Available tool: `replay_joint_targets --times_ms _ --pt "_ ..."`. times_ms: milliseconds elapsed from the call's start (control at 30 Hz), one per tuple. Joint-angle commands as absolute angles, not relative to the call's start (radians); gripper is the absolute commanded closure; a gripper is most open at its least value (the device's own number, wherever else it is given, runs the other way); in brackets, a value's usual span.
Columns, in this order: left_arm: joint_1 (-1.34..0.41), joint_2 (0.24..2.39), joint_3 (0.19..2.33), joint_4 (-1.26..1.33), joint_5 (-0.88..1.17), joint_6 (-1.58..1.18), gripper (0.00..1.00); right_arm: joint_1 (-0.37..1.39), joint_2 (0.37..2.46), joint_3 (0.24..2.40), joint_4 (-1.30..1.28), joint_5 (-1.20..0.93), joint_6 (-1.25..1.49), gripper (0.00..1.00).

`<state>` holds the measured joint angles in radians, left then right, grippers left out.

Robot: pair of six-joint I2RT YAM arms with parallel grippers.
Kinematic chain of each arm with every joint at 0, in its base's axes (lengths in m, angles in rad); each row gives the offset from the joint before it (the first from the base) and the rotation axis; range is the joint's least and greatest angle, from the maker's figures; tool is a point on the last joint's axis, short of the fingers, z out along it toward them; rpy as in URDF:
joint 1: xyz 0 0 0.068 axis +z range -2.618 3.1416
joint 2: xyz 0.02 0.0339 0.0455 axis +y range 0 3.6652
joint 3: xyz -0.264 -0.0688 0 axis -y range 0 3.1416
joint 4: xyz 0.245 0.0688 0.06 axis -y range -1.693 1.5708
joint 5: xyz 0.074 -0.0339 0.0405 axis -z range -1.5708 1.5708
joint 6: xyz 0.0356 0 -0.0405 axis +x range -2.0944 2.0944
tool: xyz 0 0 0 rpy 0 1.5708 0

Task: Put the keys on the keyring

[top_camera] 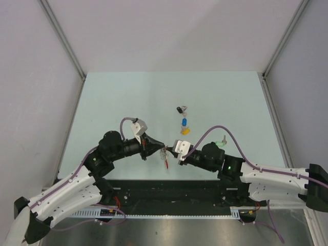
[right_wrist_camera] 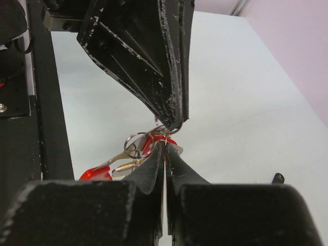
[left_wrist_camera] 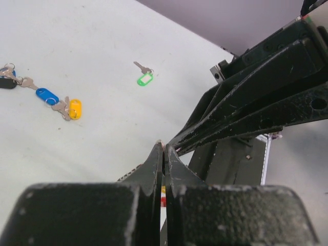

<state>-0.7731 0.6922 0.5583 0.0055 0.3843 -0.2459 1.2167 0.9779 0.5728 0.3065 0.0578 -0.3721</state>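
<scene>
the keyring (right_wrist_camera: pixel 148 142) was held over the near middle of the tabletop (top_camera: pixel 128 97), pinched from both sides by the closed left tool (top_camera: pixel 161 146) and the closed right tool (right_wrist_camera: pixel 165 147), their tips almost meeting on it. a black key (top_camera: pixel 180 109), a blue key (top_camera: pixel 184 122) and a yellow key (top_camera: pixel 185 131) lay in a row farther back, with a green key (top_camera: pixel 221 141) apart to the right.

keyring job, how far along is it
Done: a red-tagged key seems to hang with the keyring. In hand: left tool and right tool are both shut on it. Left: the black key, blue key, yellow key and green key lie loose on the table.
</scene>
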Motion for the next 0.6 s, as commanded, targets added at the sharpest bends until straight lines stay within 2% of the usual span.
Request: replay_joint_targets --times_ms 0,200,567 --pt "-0.756 0.678 0.526 0.254 0.270 -0.307 1.00 1.256 1.008 0.594 0.245 0.011 -0.373 1.00" --pt "-0.759 0.707 0.480 0.386 0.261 -0.367 1.00 1.299 1.049 0.609 0.271 0.040 -0.393 1.00" --pt "-0.759 0.707 0.471 0.325 0.247 -0.284 1.00 1.296 1.046 0.611 0.282 0.112 -0.406 1.00"
